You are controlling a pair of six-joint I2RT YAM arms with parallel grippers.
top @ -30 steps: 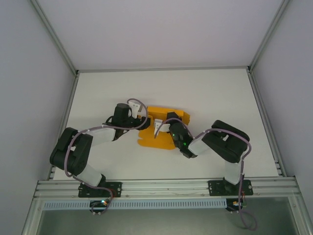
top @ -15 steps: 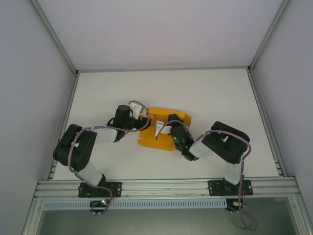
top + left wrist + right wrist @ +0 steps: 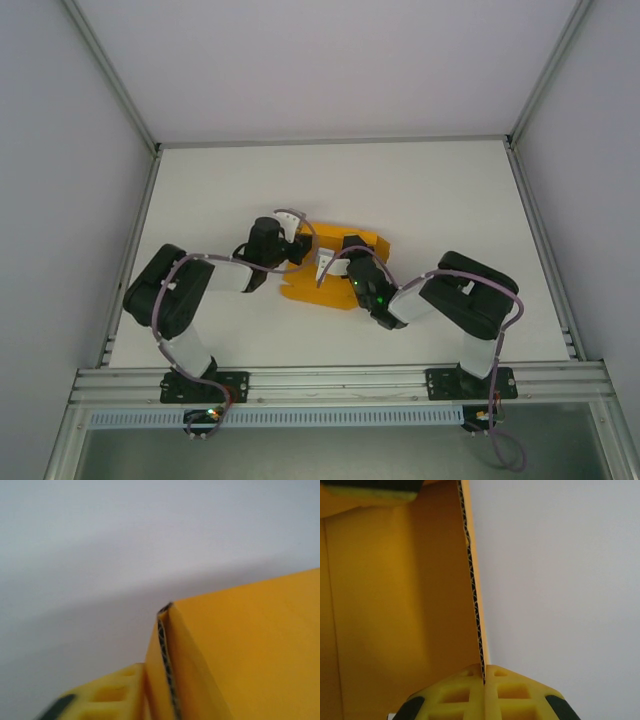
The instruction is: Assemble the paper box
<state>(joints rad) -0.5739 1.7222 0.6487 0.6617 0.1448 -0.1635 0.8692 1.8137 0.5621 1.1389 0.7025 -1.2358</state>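
– Two tools on the paper box [image 3: 365, 243] now, and that's the news. Over the last sec the L arm [image 3: 215, 275] swung in across the bench [image 3: 430, 190]. The L tool [image 3: 297, 240] went from standing just off the card to right up against the wall nearest it.

– R tool moved?

– Nope. R tool [image 3: 484, 680] hasn't budged. Jaws fully closed, w/ the corrugated edge of an upright wall pinched between the tips. Card runs straight away from that tool, w/ orange panel on one side of the tips and bare bench on the other.

– And the L one, is it holding?

– Can't tell for sure. In the L wrist view one yellow pad [image 3: 107, 695] is touching the outer face at a doubled wall corner. The other pad is hidden behind the card. Prob a pinch, but not confirmed.

– What's it mean for the job?

– My read: box is part-built, some walls up, nothing closed yet. R tool anchors one wall, and the L tool has now arrived at another, so both sides are covered for squaring or folding.

– Box position?

– Sitting on the bench between the two tools. R tool has hold of it, and the L tool is against it.
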